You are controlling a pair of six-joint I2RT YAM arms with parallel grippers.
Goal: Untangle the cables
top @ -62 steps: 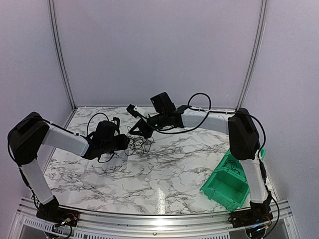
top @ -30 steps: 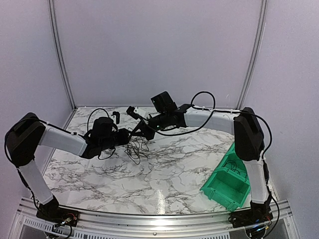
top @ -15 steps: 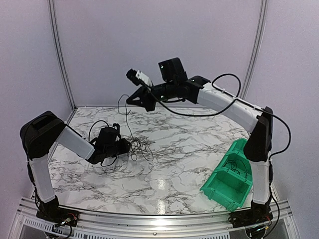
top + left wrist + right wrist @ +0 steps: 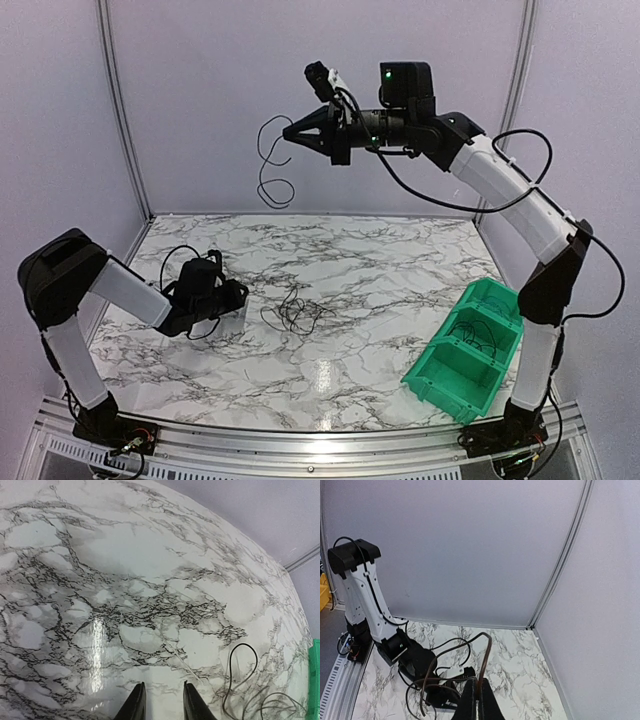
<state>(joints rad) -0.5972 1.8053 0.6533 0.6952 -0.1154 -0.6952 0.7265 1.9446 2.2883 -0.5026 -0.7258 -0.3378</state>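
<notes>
High above the table's back edge, my right gripper (image 4: 290, 133) is shut on one thin black cable (image 4: 261, 150) that hangs from it in loose loops, off the table. In the right wrist view the fingers (image 4: 479, 700) pinch that cable (image 4: 489, 645), which arches up and curls down to the left. The other cables (image 4: 297, 312) lie as a small loopy tangle on the marble. My left gripper (image 4: 240, 296) sits low at the table, just left of the tangle. Its jaws (image 4: 161, 702) stand open with only marble between them; a cable loop (image 4: 228, 670) lies to their right.
Green plastic bins (image 4: 465, 360) stand at the table's right front, and a sliver of green (image 4: 315, 680) shows at the left wrist view's right edge. Grey walls with metal rails (image 4: 118, 110) close the back and sides. The left arm (image 4: 360, 595) rises at the left of the right wrist view.
My right arm has risen from table height to high up, pulling one cable clear of the tangle. The left gripper has dropped lower and drawn back left; the tangle now lies free.
</notes>
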